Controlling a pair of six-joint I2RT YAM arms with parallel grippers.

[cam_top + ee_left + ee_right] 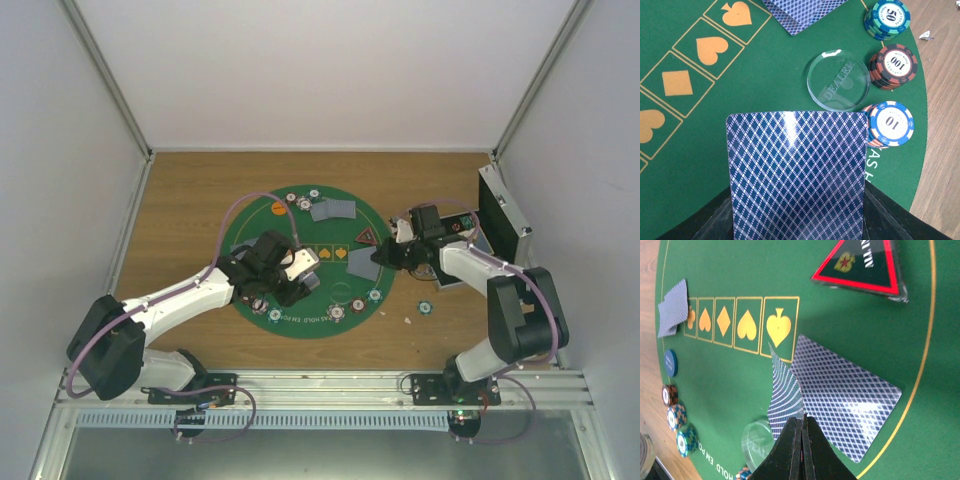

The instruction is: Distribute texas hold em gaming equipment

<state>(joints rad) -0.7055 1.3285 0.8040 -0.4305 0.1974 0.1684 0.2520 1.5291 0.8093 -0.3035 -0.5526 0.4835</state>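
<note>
My left gripper (797, 217) is shut on a stack of blue-backed playing cards (797, 165), holding it over the near part of the green mat (250, 228). My right gripper (803, 419) is shut on the edge of one bent playing card (785, 390). Beside it another card (845, 405) lies flat near the mat's right rim. A clear dealer disc (838, 80) and three chip stacks (893, 65) lie by the mat's near edge. More cards (333, 209), an orange disc (278, 209) and the dark triangular marker (860, 265) lie farther back.
An open silver case (500, 215) stands on the wooden table at the right wall. A teal chip (424, 307) lies on the bare wood right of the mat. A blue disc (671, 362) and more chips (677, 416) line the mat's near left edge.
</note>
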